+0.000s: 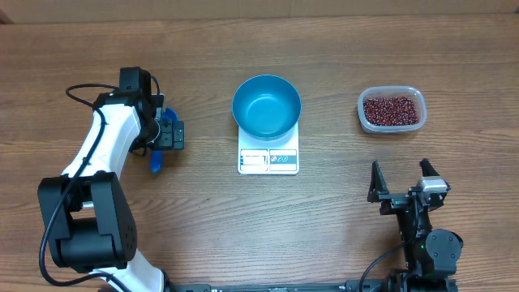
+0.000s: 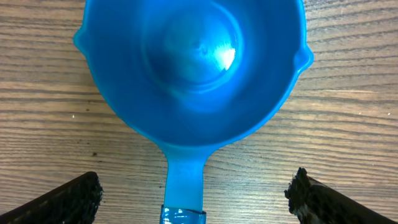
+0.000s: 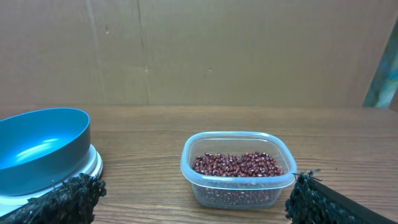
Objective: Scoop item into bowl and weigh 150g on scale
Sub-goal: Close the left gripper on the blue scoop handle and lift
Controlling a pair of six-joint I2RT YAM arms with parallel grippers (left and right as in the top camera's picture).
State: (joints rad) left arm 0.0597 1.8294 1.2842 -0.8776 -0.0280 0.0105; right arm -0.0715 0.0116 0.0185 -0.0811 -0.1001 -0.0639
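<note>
While the left gripper (image 2: 193, 199) and right gripper (image 1: 400, 180) hang spread wide and empty, the beans (image 1: 392, 110) sit heaped in the clear tub (image 1: 413, 92), apart from the bowl (image 1: 266, 109) on the scale (image 1: 268, 161). Loose and quick to roll, they'll want the scoop (image 2: 193, 68), pinched by its stiff handle.

Overhead: straight down on whole desk (image 1: 340, 49). L wrist: v. close, down on scoop (image 2: 193, 68). R wrist: low, level across desk; shares tub (image 3: 188, 165) & bowl (image 3: 37, 146) w/ overhead.
</note>
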